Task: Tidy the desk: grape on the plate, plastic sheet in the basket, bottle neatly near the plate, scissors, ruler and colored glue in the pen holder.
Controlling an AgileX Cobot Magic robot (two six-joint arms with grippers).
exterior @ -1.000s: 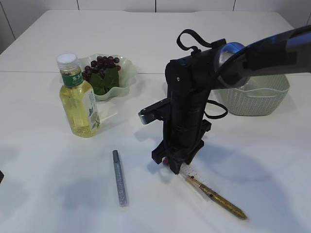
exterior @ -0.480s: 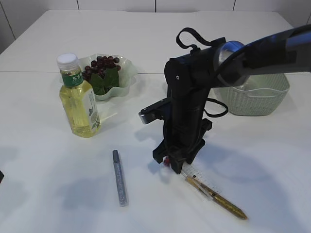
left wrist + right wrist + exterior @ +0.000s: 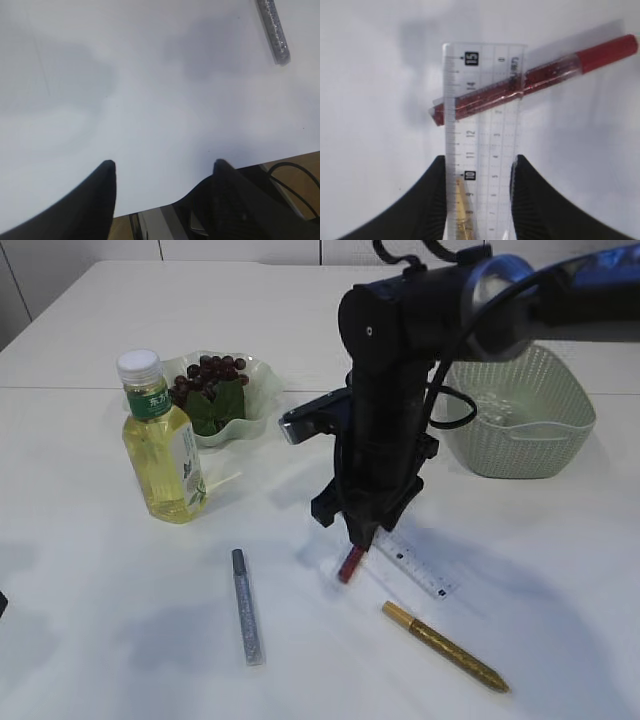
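Note:
My right gripper (image 3: 362,538) (image 3: 477,160) is shut on the edges of the clear ruler (image 3: 420,572) (image 3: 482,110), holding it just above the table. A red glue pen (image 3: 351,563) (image 3: 535,77) crosses the ruler's far end; I cannot tell if they touch. The gold glue pen (image 3: 445,647) (image 3: 462,210) lies on the table and shows through the ruler. A silver glue pen (image 3: 246,608) (image 3: 272,30) lies to the left. My left gripper (image 3: 161,162) stands open over bare table near the front edge. Grapes (image 3: 210,375) sit on the green plate (image 3: 262,375), with the bottle (image 3: 160,440) upright beside it. Scissors and pen holder are out of view.
A pale green basket (image 3: 520,450) stands at the back right, behind the right arm, with something clear inside it. The white table's front edge runs just under the left gripper.
The right arm has risen. The ruler came up off the gold pen in its grip. The red pen now shows below the gripper.

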